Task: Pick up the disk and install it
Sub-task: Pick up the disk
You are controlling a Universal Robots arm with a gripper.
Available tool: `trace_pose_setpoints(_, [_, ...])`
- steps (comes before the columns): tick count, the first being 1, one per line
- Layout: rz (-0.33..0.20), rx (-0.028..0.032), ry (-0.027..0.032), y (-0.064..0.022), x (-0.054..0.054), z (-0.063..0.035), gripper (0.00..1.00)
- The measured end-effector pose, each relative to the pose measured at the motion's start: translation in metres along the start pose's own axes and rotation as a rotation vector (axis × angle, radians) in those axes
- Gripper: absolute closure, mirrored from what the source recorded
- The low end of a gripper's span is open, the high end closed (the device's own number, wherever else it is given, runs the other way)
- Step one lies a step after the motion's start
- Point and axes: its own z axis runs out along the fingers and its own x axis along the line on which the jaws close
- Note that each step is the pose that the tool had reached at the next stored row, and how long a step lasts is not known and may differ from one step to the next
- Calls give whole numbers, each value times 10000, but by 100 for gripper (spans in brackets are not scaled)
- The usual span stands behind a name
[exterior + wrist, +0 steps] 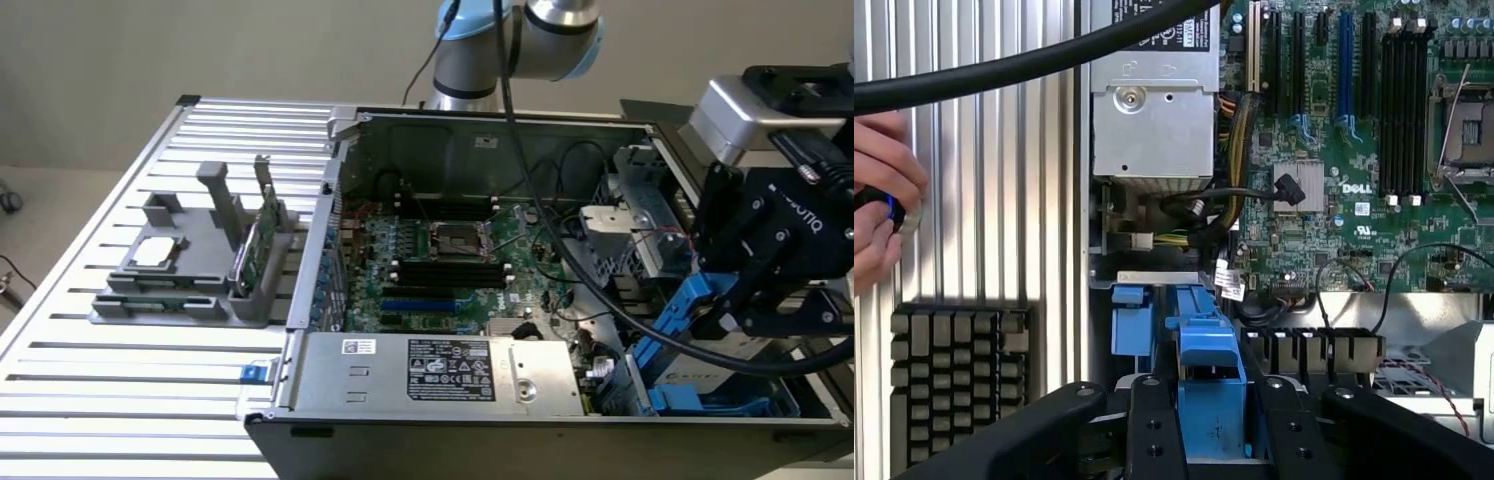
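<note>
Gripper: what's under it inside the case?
The blue-railed disk, clamped in the gripper, beside another blue plastic piece. What lies beneath the disk is covered.

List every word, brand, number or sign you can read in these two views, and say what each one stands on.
"DELL": white print on the motherboard.
"OTIQ": end of a brand word on the claw body; its start cannot be read.
Power supply label: black, with print and symbols too small to read.
White sticker beside it: too small to read.
</note>
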Motion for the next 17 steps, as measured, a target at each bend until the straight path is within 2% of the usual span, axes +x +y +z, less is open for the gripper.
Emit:
trace_pose_setpoints(3, [0, 0, 1, -2, 0, 33, 67])
trace_pose_setpoints(17, [1, -7, 1, -3, 0, 34, 67])
